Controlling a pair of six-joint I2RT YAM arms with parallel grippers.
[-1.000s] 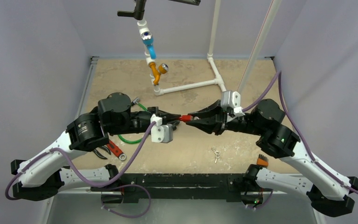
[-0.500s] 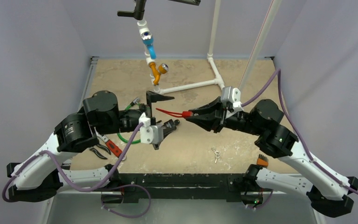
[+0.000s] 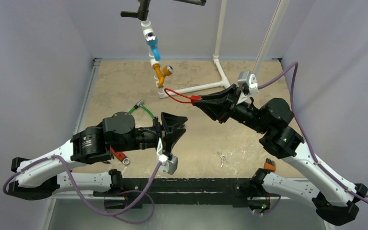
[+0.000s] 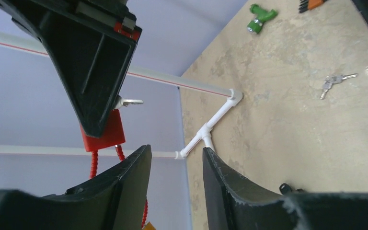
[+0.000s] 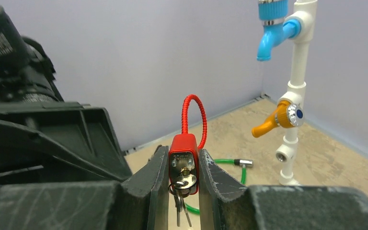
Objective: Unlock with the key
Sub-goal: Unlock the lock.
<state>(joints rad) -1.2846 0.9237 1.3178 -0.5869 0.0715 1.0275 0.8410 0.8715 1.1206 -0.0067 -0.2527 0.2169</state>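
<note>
As the left fingers (image 4: pixel 124 187) come in again half-open and empty, the right fingers (image 5: pixel 146 184) alone clamp the padlock (image 5: pixel 184 152), key (image 5: pixel 185 182) inserted, so the turn is probably still pending.

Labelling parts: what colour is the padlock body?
Red; the padlock shows best in the right wrist view.

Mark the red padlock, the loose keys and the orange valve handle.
red padlock (image 5: pixel 184 160): right wrist view, its body
loose keys (image 3: pixel 221 157): top external view, middle of bunch
orange valve handle (image 5: pixel 267 126): right wrist view, mid lever
</note>
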